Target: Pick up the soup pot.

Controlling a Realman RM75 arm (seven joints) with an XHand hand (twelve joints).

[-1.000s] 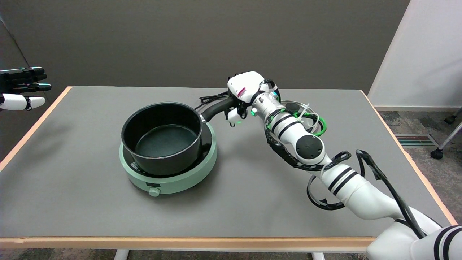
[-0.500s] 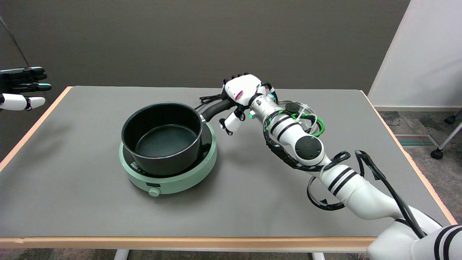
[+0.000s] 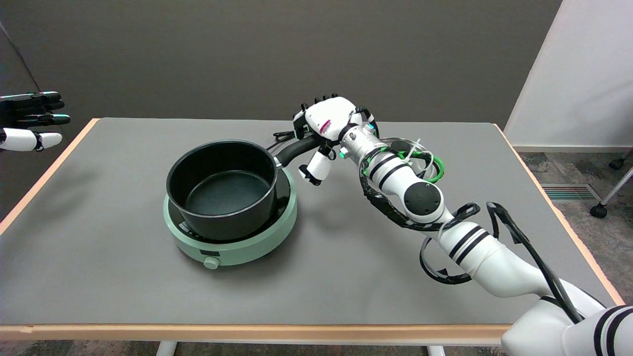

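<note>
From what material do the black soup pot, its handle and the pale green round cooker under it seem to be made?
The black soup pot looks like metal with a dark matte nonstick coating, its rim faintly glossy. Its black handle seems to be plastic, smooth and dull. The pale green round cooker looks like satin plastic, with a glossy black top plate, perhaps glass.

table [image 3: 123,296]: grey top, wood edge | on it: green hotplate [image 3: 237,247], glass lid [image 3: 420,153]
</note>
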